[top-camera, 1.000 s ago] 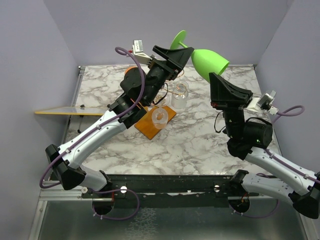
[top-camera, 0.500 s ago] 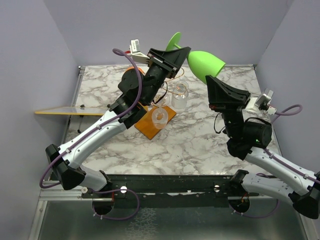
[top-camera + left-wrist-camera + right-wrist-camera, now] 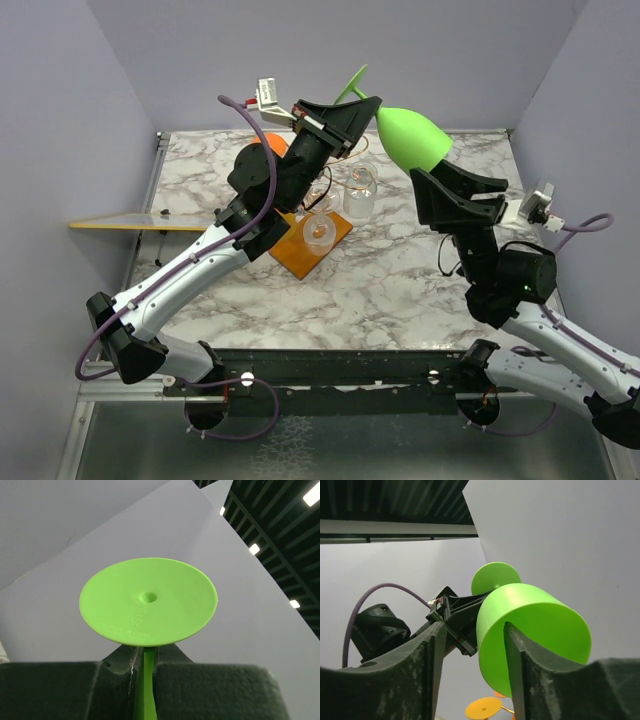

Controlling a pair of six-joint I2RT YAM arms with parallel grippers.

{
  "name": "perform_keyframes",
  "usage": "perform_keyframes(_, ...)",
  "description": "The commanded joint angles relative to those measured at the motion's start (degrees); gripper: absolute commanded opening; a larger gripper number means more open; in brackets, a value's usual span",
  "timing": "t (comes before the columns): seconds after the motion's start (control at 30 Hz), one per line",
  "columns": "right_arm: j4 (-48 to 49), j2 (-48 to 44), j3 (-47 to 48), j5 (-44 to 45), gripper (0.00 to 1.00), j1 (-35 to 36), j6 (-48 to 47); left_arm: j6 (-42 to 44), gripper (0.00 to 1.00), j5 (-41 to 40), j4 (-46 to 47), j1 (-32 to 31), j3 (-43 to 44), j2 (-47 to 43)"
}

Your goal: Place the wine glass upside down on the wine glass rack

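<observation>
Left end effector (image 3: 145, 652) pinches wine glass (image 3: 412, 135) stem (right end effector (image 3: 474, 630) gapes open).

Bright, even light filled the overhead view, and the marble bench (image 3: 380, 290) carried only soft shadows under the arms. Ceiling strip lights (image 3: 257, 547) glared in the left wrist view, where the left claw (image 3: 144, 655) looked dark and possibly out of focus.
</observation>
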Motion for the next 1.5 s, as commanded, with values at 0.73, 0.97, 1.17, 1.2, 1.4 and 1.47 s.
perform_keyframes(0.73, -49.6, -3.4, 26.9, 12.2, 0.66, 0.1, -3.9, 48.6, 0.0, 36.3, 3.0, -0.4, 8.5, 4.4)
perform_keyframes(0.97, -51.7, -2.2, 28.3, 0.5, 0.69, 0.1, -3.8, 59.6, 0.0, 45.3, 3.0, -0.4, 4.0, 0.8)
perform_keyframes(1.17, -48.8, -4.5, 25.9, -11.1, 0.7, 0.1, -3.8, 63.9, 0.0, 43.2, 3.0, -0.4, 2.1, -0.1)
perform_keyframes(1.2, -48.1, -4.9, 25.5, -12.6, 0.7, 0.1, -3.9, 64.3, 0.0, 43.1, 3.0, -0.5, 2.0, -0.1)
perform_keyframes(1.4, -47.4, -4.6, 26.3, -9.6, 0.7, 0.1, 1.9, 67.1, 0.0, 45.1, 3.0, -0.6, 1.4, -0.1)
perform_keyframes(1.47, -47.7, -4.1, 26.3, -4.6, 0.67, 0.1, 6.9, 67.8, 0.0, 46.0, 3.1, -0.6, 1.4, -0.1)
